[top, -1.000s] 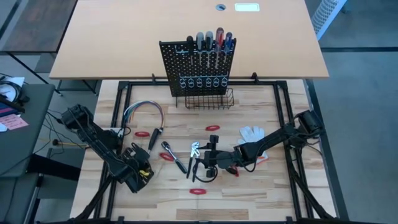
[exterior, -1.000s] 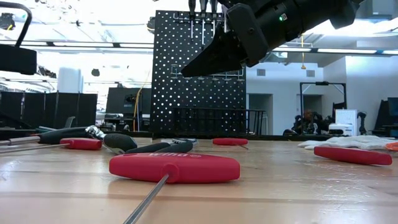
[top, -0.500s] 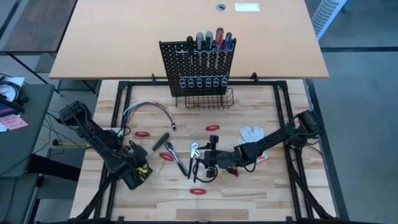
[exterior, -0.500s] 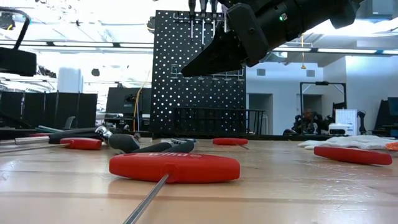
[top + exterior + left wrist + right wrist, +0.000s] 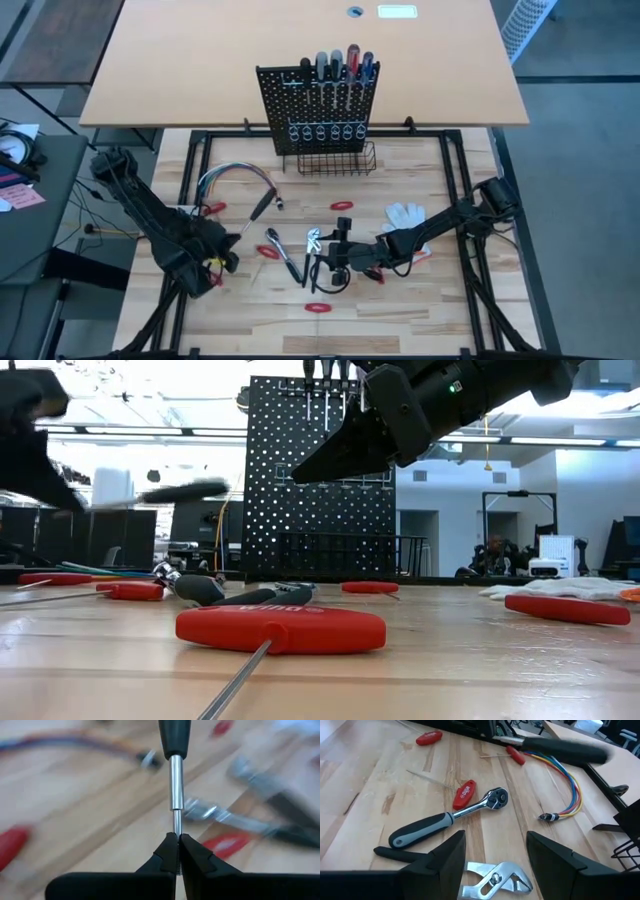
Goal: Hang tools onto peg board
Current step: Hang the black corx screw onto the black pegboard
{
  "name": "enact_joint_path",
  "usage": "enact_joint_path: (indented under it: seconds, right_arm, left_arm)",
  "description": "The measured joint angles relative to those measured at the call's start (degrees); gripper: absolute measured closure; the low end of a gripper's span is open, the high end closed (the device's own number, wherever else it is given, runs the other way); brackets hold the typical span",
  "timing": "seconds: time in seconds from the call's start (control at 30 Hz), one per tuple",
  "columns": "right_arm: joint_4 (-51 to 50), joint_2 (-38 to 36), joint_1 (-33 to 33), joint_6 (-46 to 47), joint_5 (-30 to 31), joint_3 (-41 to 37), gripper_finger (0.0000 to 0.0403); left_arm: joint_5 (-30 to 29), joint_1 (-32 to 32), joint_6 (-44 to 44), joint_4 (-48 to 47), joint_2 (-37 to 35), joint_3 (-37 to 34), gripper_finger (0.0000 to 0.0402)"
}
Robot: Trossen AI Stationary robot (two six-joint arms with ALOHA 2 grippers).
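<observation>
Held screwdriver (image 5: 175, 750): black rounded handle, bright steel shaft; the left tool (image 5: 178, 851) is clenched on the thin end of the shaft, handle pointing away from the wrist. High view puts it (image 5: 262, 206) above the worktop's left half, near the cable bundle; low view shows it off the surface, blurred.
Peg board (image 5: 320, 110): black perforated metal panel, upright at the far edge of the worktop, screwdrivers already standing in its ring row, black wire basket (image 5: 337, 160) at its foot.
Loose tools: ratchet wrench (image 5: 450, 818) with grey-black grip and shiny round head; silvery pliers-type wrench (image 5: 502, 875) just beside it; several red-handled drivers, one T-shaped (image 5: 281, 628) nearest the front edge.
Right tool (image 5: 492, 862): fingers spread apart, holding nothing, hanging over the ratchet and pliers at mid-worktop.
Worktop (image 5: 420, 300): pale wood planks inside a black frame.
Open room: bare wood between the loose tools and the basket, apart from one red handle (image 5: 342, 206).
Around: coloured cable bundle (image 5: 232, 176) curved at left; white glove (image 5: 405, 214) at right, beside the right arm.
</observation>
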Motion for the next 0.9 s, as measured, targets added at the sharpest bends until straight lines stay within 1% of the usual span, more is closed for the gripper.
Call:
enact_joint_path:
  seconds: [0.13,0.2,0.3,0.37,0.5,0.77,0.9]
  right_arm:
    - [0.0,0.0,0.0,0.0,0.0,0.0,0.0188]
    - [0.0,0.0,0.0,0.0,0.0,0.0,0.0188]
    - [0.0,0.0,0.0,0.0,0.0,0.0,0.0188]
    - [0.0,0.0,0.0,0.0,0.0,0.0,0.0188]
    - [0.1,0.0,0.0,0.0,0.0,0.0,0.0188]
    - [0.4,0.0,0.0,0.1,0.0,0.0,0.0188]
    - [0.7,0.0,0.0,0.1,0.0,0.0,0.0188]
  left_arm:
    - [-13.4,0.2,7.7,5.4,0.1,0.1,0.0401]
    - [-18.9,0.6,12.5,8.0,0.1,0.1,0.0401]
    - [-26.1,1.5,18.9,10.7,0.0,0.1,0.0401]
    - [-29.1,2.3,22.1,12.0,0.0,0.1,0.0401]
    - [-33.0,4.7,27.0,14.1,0.0,0.1,0.0401]
    - [-34.1,11.4,28.6,14.0,-0.3,0.2,0.0401]
    - [-34.2,13.2,29.1,14.0,-0.2,0.7,0.0401]
